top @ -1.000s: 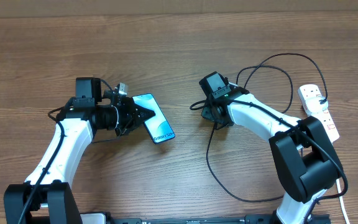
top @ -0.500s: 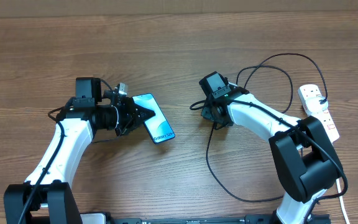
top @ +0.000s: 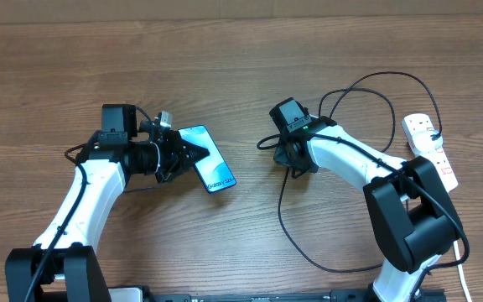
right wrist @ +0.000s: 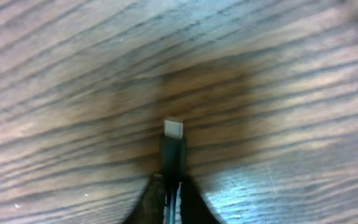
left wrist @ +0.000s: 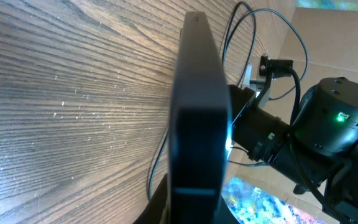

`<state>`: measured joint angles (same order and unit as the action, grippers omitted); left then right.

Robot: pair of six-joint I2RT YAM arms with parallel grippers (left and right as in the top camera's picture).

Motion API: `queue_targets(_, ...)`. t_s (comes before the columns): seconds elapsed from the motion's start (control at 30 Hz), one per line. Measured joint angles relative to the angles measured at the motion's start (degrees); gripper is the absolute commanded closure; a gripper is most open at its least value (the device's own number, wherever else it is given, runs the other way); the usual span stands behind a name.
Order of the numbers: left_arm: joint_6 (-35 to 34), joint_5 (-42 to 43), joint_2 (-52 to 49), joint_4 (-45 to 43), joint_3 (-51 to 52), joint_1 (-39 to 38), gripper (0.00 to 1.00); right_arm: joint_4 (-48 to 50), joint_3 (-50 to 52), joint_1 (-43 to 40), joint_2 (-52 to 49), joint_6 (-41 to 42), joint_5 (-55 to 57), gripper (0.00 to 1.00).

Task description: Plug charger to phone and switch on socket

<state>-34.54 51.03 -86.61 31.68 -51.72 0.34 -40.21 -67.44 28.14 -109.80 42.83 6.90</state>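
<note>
The phone [top: 213,169], its screen glowing light blue, is held off the wooden table with my left gripper [top: 191,155] shut on its near end. The left wrist view shows the phone [left wrist: 197,112] edge-on, dark, with the left gripper [left wrist: 194,210] clamped on it from both sides. My right gripper [top: 290,158] is shut on the charger just behind its connector. In the right wrist view the connector's silver tip [right wrist: 173,129] sticks out past the right gripper [right wrist: 173,186] above the wood. The charger's black cable [top: 280,214] loops away to the right. The socket [top: 422,127] lies at the far right edge.
The black cable arcs in a wide loop behind the right arm [top: 367,164] and along the table's front. A white cord [top: 460,267] runs from the socket toward the front right corner. The right arm [left wrist: 334,124] shows beyond the phone in the left wrist view.
The right gripper has closed onto the charger cable and shifted slightly. The left arm and phone have not moved.
</note>
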Motion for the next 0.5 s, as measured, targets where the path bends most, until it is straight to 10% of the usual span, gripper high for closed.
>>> queue_targets(0.5, 2.4, 7.1, -0.11, -8.02, 0.02, 0.0, 0.96, -5.79, -0.04, -2.19, 2.58, -14.03, -14.6, 0.96)
